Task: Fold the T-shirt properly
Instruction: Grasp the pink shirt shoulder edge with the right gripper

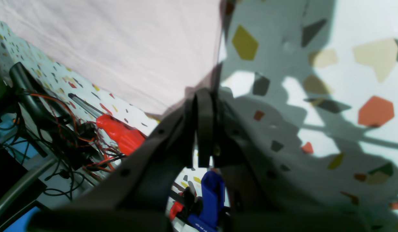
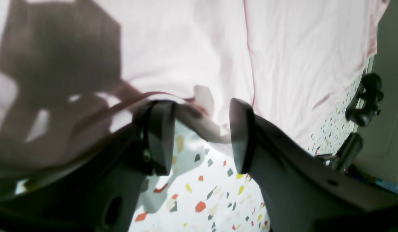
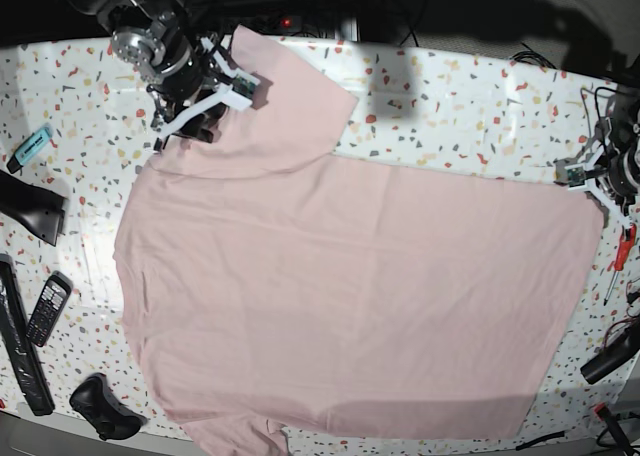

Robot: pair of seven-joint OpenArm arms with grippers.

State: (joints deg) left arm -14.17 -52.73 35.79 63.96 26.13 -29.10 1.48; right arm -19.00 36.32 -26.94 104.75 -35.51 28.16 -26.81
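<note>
Only the base view shows the whole T-shirt [image 3: 350,296], long axis running 3 to 9 o'clock (plain side up). Left gripper [image 1: 203,129] pinches its corner; right gripper [image 2: 199,135] is half open over a fold.

left hand [image 1: 203,129]: closed (apparently pinching cloth) | right hand [image 2: 199,135]: fingers spread
</note>
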